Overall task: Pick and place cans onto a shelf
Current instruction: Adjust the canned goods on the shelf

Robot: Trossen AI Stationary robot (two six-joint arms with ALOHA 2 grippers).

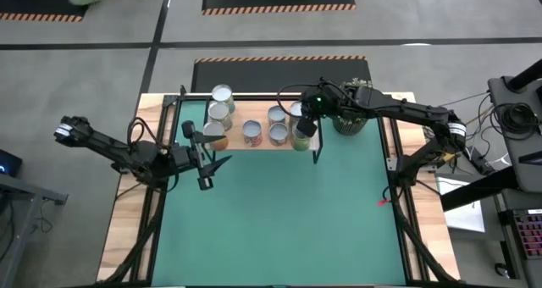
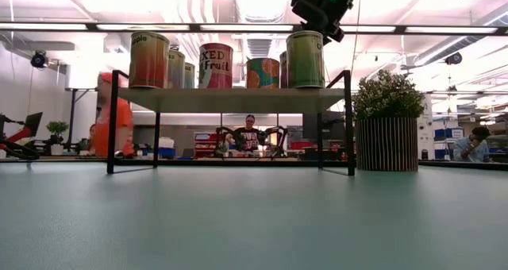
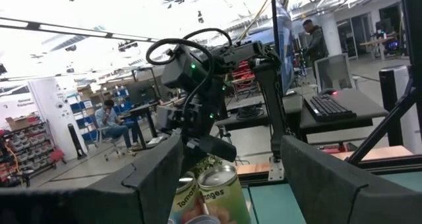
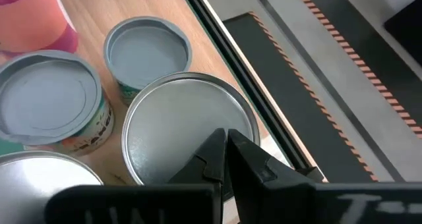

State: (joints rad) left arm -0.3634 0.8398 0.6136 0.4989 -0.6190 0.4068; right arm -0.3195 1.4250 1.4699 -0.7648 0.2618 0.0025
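Green mat under fluorescent-lit workshop

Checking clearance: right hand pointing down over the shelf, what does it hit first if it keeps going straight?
Most likely the silvery top of the green can at the shelf's right end. The right hand is shut, tips just above that lid; the gap is unclear.

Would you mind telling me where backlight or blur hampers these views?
Low view: bright ceiling lights behind the shelf wash out the background, and the cans stand backlit. Left wrist view: overhead glare, with the near fingers soft. Right wrist view: evenly lit, and the fingertips are blurred.
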